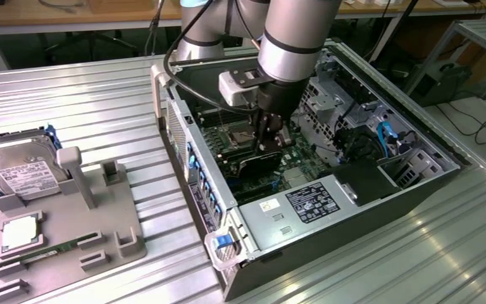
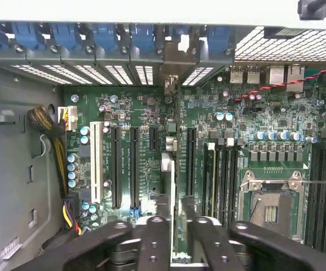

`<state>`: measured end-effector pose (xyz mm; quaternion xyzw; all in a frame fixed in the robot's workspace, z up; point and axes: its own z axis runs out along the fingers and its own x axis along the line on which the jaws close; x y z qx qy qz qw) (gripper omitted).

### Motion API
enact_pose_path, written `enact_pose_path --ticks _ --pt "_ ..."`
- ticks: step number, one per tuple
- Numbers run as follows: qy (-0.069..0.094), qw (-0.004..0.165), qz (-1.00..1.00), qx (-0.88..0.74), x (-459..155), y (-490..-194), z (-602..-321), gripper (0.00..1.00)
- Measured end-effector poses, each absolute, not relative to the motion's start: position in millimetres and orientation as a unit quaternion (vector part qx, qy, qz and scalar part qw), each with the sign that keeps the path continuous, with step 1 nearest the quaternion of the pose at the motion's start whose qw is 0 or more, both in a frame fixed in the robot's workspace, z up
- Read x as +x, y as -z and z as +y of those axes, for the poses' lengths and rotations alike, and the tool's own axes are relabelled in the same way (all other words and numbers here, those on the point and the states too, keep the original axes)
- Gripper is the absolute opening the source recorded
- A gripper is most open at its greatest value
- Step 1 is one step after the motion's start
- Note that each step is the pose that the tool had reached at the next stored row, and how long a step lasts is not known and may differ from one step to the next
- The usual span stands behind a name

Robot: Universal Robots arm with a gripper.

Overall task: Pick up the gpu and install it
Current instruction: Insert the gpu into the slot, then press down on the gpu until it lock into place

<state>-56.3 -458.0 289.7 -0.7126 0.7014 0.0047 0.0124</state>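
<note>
Gripper [image 1: 268,147]: dark, on a silver-grey tubular arm with a white box at the wrist, reaching down into the open computer case [image 1: 412,193]. Fingers [image 2: 152,243] black, matte, with bolt holes; they stand slightly open on either side of the gpu's upper edge, not yet pinching it.

Gpu: thin dark card standing on edge, upright, low over the motherboard [image 2: 152,164] near the middle of the case. In the wrist view it shows edge-on as a narrow strip [image 2: 170,169] running from the fingers toward the rear slot openings, lined up beside the long black expansion slots [image 2: 133,166]. Whether its connector is seated in a slot cannot be told; fan face hidden.

Motherboard: green, densely populated, with blue-topped capacitors, an open metal-framed CPU socket [image 2: 270,206] and black memory slots alongside. Yellow and black cable bundle [image 2: 61,164] at the board's edge.

Computer case: black and grey sheet metal, lying on its side with the side panel off, blue plastic latches along the rear, perforated vents, a grey power supply [image 1: 306,206] with labels at the near end.

Fixture tray [image 1: 116,209]: grey moulded block at the table's edge on the exterior view's left, holding a silver hard drive [image 1: 19,171] with white label, a square silver processor [image 1: 22,231] and a narrow green memory stick [image 1: 53,249].

Table [image 1: 83,95]: ribbed aluminium profile, shiny. Behind it, wooden benches and floor cables.
</note>
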Motion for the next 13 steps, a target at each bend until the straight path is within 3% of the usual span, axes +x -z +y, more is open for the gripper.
enact_pose_path --ticks 1,3,13 --pt "-0.005 0.012 0.701 -0.713 -56.4 -289.7 -458.0 0.21" --pt "-0.005 0.012 0.701 -0.713 -56.4 -289.7 -458.0 0.11" --pt "-0.005 0.012 0.701 -0.713 -56.4 -289.7 -458.0 0.11"
